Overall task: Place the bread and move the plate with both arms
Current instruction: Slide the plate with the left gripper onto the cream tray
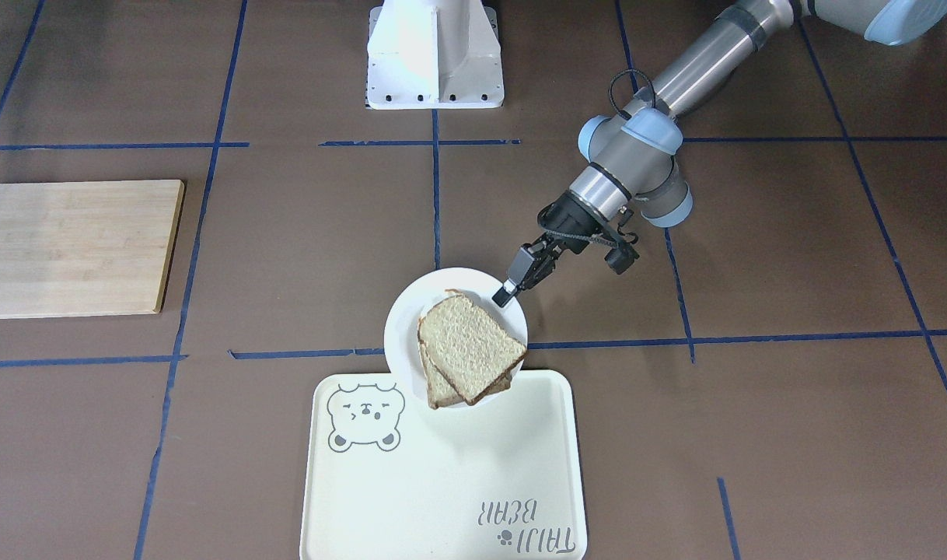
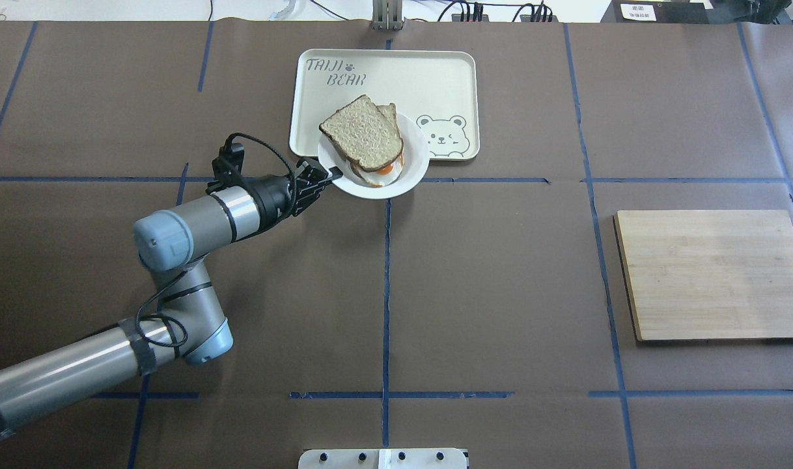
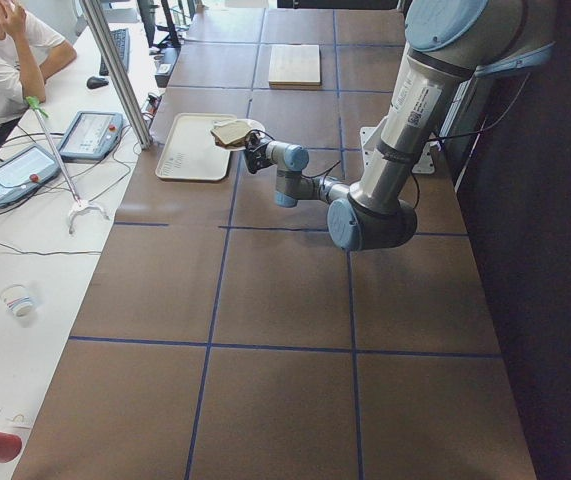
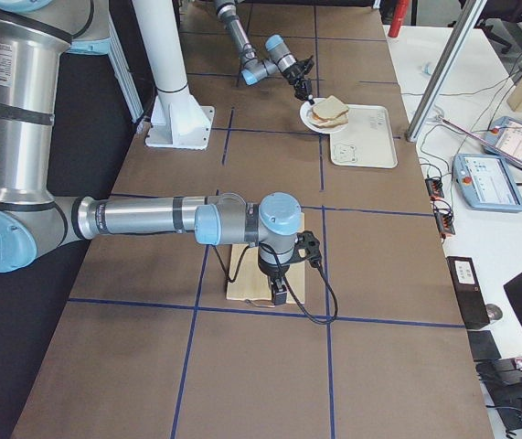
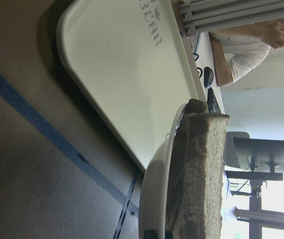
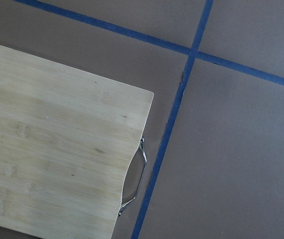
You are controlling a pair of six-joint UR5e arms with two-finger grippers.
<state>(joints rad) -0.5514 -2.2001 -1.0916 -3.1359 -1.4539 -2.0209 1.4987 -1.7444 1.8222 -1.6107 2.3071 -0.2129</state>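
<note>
I find the left gripper [image 1: 508,292] clenched on the rim of the small round white plate [image 1: 405,323], at the plate's left side. Its black fingers [image 2: 326,176] are pinched together over the edge. The left arm [image 2: 194,225] reaches in low from the near left of the brown table [image 2: 500,293].

On the plate lies the slice of tan wholemeal bread [image 1: 470,342] with a dark crust, flat and uppermost. A second slice [image 1: 440,386] shows beneath it. Between them, at the near edge, sits something white and orange [image 2: 383,170], egg-like.

The plate's far part overlaps the near edge of the cream rectangular tray with a bear drawing [image 1: 442,482]; its near part stands out over the table. The plate is held clear of the tray's rim.

The right gripper [image 4: 280,296] shows only in the right-end view, pointing down, and I cannot tell whether it is released or clenched. Its wrist camera looks down on a corner of the pale wooden cutting board [image 2: 712,273] and the board's metal handle [image 6: 134,177]. The board lies at the right, well apart from the plate.
</note>
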